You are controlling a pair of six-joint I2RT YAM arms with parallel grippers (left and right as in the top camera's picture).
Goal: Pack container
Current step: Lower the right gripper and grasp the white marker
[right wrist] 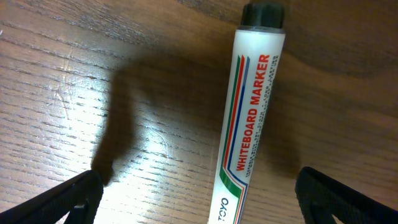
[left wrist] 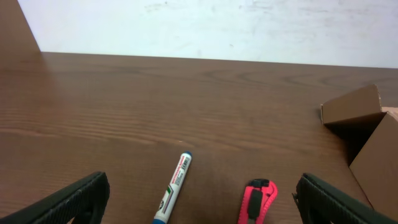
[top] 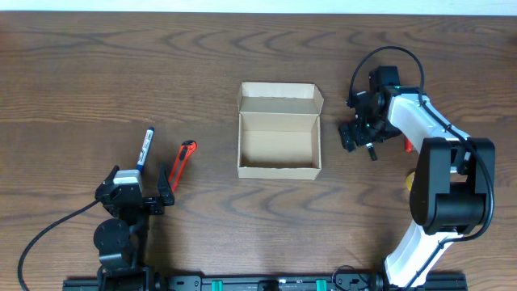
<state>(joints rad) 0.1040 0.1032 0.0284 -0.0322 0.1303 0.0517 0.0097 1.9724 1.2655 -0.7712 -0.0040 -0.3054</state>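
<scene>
Dark wood-grain table (top: 81, 65), with a pale wall (left wrist: 186, 25) behind it in the left wrist view. We list:

- Item 1, container (top: 279, 141): tan cardboard box at mid-table, between the two arms, lid flap (top: 280, 99) folded back on the far side. The interior shows bare cardboard; we see nothing in it.
- Item 2, blue-and-white marker (top: 145, 148): flat on the table, well left of the box. Unpacked.
- Item 3, red box cutter (top: 182, 162): near item 2, on its box side. Unpacked.
- Item 4, whiteboard marker (right wrist: 252, 118), black cap: flat on the table under the right arm's wrist, right of the box. Unpacked.
- Item 5, left gripper (left wrist: 199, 196): fingers spread wide, holding nothing, with items 2 and 3 lying ahead of it.
- Item 6, right gripper (right wrist: 199, 190): fingers spread, one on either side of item 4, neither touching it so far as we can tell.

Status, by our judgement: no packing is done. All the loose items remain outside the box. Grasping item 4 looks like the step in hand, and closing the lid would come last.
</scene>
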